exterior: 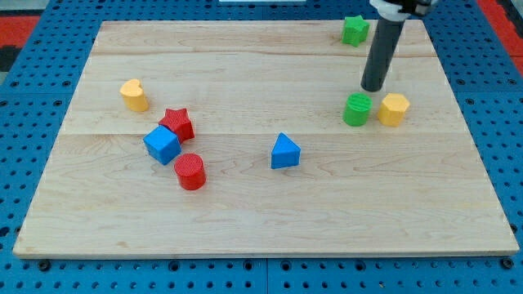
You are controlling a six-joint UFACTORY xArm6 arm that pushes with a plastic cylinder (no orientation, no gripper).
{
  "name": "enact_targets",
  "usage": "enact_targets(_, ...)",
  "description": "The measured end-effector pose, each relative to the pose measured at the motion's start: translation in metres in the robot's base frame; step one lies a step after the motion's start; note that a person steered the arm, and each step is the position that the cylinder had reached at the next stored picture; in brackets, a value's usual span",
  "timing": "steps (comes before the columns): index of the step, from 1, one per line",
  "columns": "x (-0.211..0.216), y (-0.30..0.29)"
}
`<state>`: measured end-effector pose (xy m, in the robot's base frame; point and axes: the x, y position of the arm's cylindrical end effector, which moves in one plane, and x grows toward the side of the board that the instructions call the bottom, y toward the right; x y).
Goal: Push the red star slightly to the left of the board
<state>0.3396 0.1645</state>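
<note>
The red star (177, 123) lies on the wooden board (261, 204) at the view's left of centre. A blue cube (162, 144) touches it on its lower left. A red cylinder (190, 171) stands just below them. My tip (373, 87) is far to the view's right of the star, just above a green cylinder (356, 109) and to the upper left of a yellow hexagonal block (393, 109).
A yellow heart-shaped block (134, 95) sits to the upper left of the red star. A blue triangular block (284, 152) lies near the board's middle. A green star (354, 30) sits at the top right. A blue pegboard (33, 98) surrounds the board.
</note>
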Motion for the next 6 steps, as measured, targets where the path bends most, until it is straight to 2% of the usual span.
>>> enact_targets(1, 0.007, -0.068)
enact_targets(2, 0.013, -0.171)
enact_targets(3, 0.066, -0.248)
enact_targets(4, 0.067, -0.367)
enact_targets(5, 0.056, -0.392)
enact_targets(6, 0.051, -0.356)
